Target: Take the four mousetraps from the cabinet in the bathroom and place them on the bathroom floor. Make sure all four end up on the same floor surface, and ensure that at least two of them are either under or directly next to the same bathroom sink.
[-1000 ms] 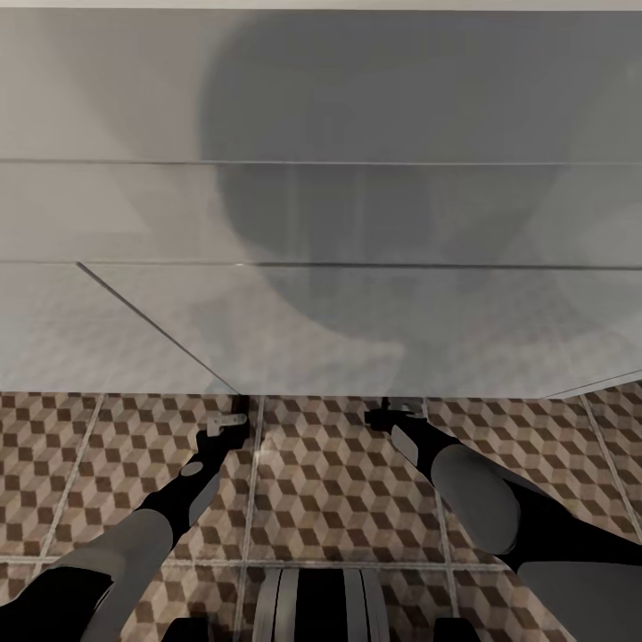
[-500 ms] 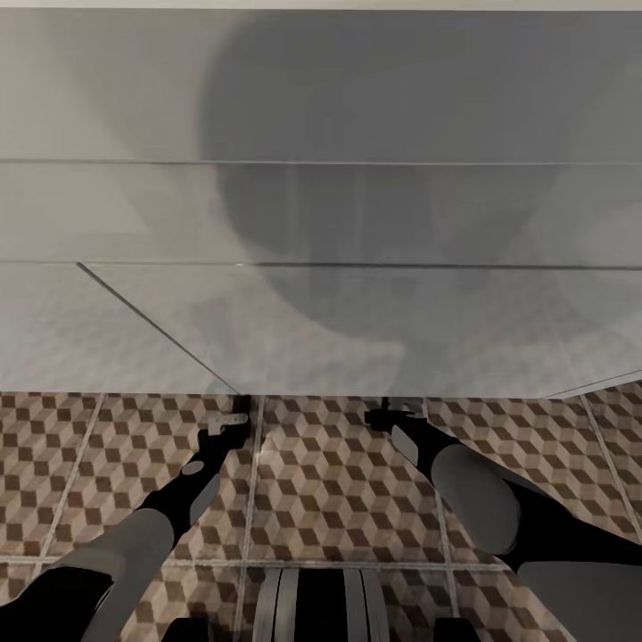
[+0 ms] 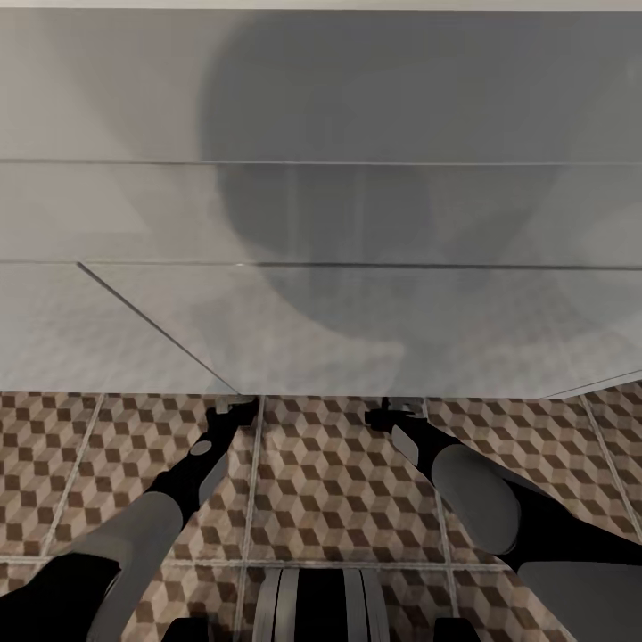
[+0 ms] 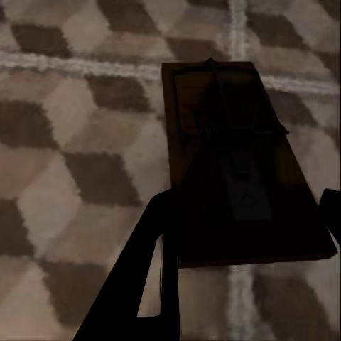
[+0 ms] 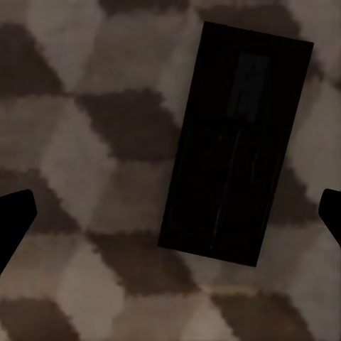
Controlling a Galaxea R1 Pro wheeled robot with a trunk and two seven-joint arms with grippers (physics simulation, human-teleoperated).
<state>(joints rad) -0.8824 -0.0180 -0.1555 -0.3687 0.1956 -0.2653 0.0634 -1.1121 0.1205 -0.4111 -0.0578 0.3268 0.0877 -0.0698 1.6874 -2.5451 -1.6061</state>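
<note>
Wrist views showed a mousetrap (image 4: 238, 167) and a second mousetrap (image 5: 234, 142) flat on the bathroom floor (image 3: 339, 481). Left hand (image 3: 234, 412) state unclear; right hand (image 5: 170, 213) spread wide, empty, hovering above its trap.

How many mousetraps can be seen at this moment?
2: one mousetrap on the floor tiles below the left tool, another mousetrap below the right tool. Others may be out of view.

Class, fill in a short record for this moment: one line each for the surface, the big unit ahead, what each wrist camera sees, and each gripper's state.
surface: bathroom floor, cube-pattern tiles
unit ahead: white bathroom sink vanity, flat panels, both arms reaching to its base
left wrist view: mousetrap flat on the tiles, across a grout line
right wrist view: second mousetrap flat on the tiles
left gripper: open, one finger beside the trap
right gripper: open, fingertips wide of the trap
</note>
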